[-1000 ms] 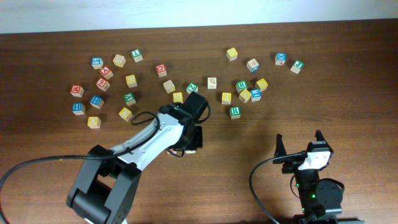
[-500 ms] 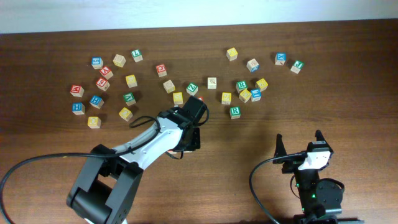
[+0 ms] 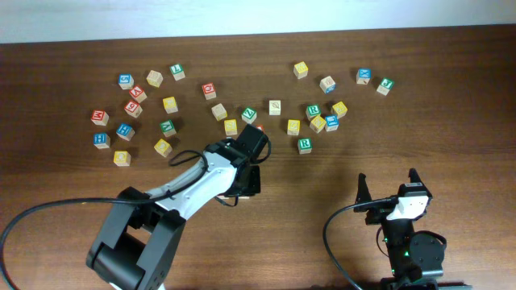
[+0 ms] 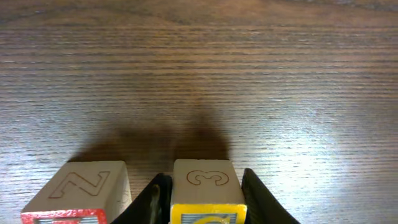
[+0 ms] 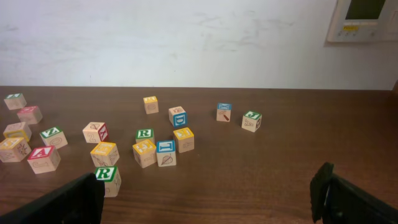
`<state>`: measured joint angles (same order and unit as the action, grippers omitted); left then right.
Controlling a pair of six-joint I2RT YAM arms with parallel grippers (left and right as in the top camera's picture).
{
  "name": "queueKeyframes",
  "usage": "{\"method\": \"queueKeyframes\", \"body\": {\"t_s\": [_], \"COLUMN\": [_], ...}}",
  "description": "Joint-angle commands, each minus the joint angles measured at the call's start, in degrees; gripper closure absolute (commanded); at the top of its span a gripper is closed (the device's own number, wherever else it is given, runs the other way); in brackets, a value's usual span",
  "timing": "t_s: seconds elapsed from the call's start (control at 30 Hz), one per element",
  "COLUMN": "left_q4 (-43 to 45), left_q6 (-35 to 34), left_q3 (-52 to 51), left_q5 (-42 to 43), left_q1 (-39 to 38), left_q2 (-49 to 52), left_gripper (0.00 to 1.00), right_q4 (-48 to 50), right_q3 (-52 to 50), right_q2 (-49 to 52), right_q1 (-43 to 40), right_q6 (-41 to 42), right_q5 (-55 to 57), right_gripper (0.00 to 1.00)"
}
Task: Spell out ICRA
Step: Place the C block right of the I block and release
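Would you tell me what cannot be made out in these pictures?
Yellow cube: letter face cut off by the left wrist view's bottom edge; overhead, the left arm covers it.
Left gripper: grip on that cube unclear.
Red-edged cube: front face cut off likewise.
Scattered cubes overhead: many letters too small.
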<state>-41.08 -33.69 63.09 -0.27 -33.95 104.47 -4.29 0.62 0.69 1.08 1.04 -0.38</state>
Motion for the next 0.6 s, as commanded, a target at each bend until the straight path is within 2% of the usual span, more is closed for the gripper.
{"method": "queueKeyframes", "body": {"t_s": [0.0,0.13,0.23,0.3,0.57], "left_q4": [-0.09,-0.09,-0.09,-0.15,-0.79], "left_q6": [-0.22,-0.70,-0.70,-0.70,-2.97], "left_q3": [-0.46,-0.46,-0.39,-0.37,-0.37], "left_q5": [1.14,0.94,0.94,0.94,0.50], "left_q1": [-0.17,-0.07,0.26,0.37,1.22], "left_q2": [0.02,0.02,0.02,0.02,0.02], "left_gripper": [0.72,0.57,0.57,0.69,0.69], "right_q4": [-0.37,-0.37,-0.37,-0.39,-0.39], "right_q3": [-0.31,-0.31,-0.31,-0.31,-0.31], "right_q2": [-0.37,-0.37,-0.37,-0.37,-0.37], "right_q1": [-0.46,-0.46,-0.46,-0.46,-0.46], "right_q6": [-0.15,-0.15,-0.15,-0.15,-0.15], "right_q5": [0.48,0.48,0.48,0.48,0.48], "right_gripper": [0.02,0.02,0.02,0.02,0.02]}}
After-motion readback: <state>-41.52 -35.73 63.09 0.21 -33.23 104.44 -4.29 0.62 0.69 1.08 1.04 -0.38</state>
